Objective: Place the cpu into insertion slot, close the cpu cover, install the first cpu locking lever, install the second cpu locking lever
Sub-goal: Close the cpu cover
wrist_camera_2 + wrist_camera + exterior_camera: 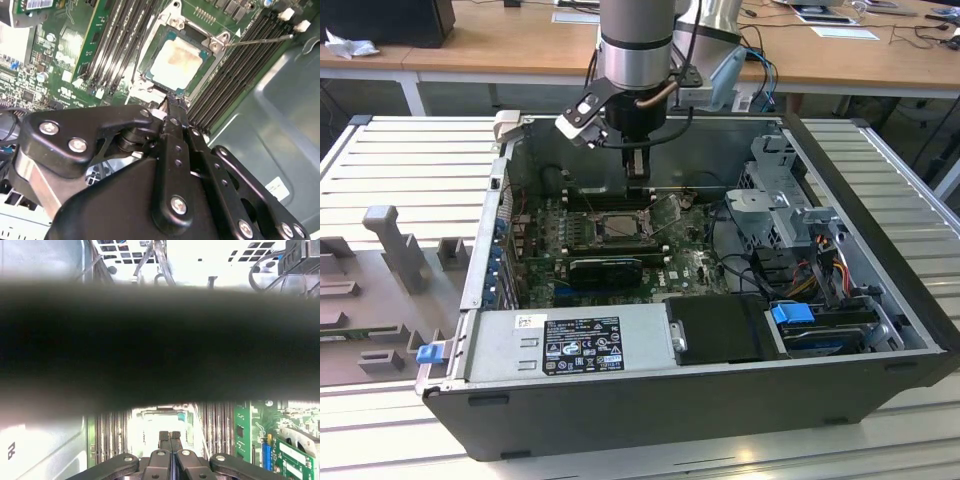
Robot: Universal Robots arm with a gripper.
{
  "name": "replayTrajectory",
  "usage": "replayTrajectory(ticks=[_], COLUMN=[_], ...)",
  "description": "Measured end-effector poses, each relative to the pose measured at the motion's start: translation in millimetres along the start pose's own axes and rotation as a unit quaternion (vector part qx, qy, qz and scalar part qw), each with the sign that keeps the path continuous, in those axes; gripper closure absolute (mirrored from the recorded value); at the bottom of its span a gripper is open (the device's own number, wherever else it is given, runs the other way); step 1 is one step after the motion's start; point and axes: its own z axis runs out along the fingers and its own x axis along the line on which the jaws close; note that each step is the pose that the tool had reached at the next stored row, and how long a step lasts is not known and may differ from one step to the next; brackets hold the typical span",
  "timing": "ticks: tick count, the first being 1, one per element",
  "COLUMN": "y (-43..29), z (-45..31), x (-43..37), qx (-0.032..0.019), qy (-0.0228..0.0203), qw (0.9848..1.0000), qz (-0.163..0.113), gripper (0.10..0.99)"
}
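Second wrist view: the cpu [176, 59] sits flat in the insertion slot [146, 64], with the silver cpu cover [218, 44] open beside it. The gripper [170, 104] hovers at the socket's edge, fingers pinched together on nothing, probably to make a narrow pushing tip. A thin locking lever [260, 39] juts out, seemingly unlatched.

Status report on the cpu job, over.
Claw shut, tip at insertion slot edge. Cpu seated inside, cpu cover open beside it. One locking lever juts over memory slots.
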Motion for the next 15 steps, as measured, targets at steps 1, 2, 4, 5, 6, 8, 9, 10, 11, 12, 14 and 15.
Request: replayTrajectory(ticks=[1, 2, 4, 5, 6, 8, 9, 10, 11, 12, 14, 15], y=[1.2, 2.9, 3.5, 3.7, 4.5, 11.8, 15.3, 23.2, 28.5, 31.6, 35.6, 36.6], z=[0.0, -0.2, -2.5, -3.1, -3.0, -2.7, -2.5, -1.9, -1.3, -1.0, -0.5, -0.3], x=[0.0, 0.1, 0.1, 0.2, 0.2, 0.4, 0.5, 0.7, 0.8, 0.9, 1.0, 1.1], qx=[0.0000, 0.0001, 0.0001, 0.0001, 0.0000, 0.0001, 0.0000, 0.0000, 0.0001, 0.0001, 0.0001, 0.0000], qy=[-0.0001, -0.0001, -0.0002, -0.0002, 0.0000, -0.0001, -0.0001, 0.0000, -0.0002, -0.0002, -0.0001, -0.0001], qw=[1.0000, 1.0000, 1.0000, 1.0000, 1.0000, 1.0000, 1.0000, 1.0000, 1.0000, 1.0000, 1.0000, 1.0000], qz=[0.000, 0.000, 0.000, 0.000, 0.000, 0.000, 0.000, 0.000, 0.000, 0.000, 0.000, 0.000], gripper=[0.980, 0.980, 0.980, 0.980, 0.980, 0.980, 0.980, 0.980, 0.980, 0.980, 0.980, 0.980])
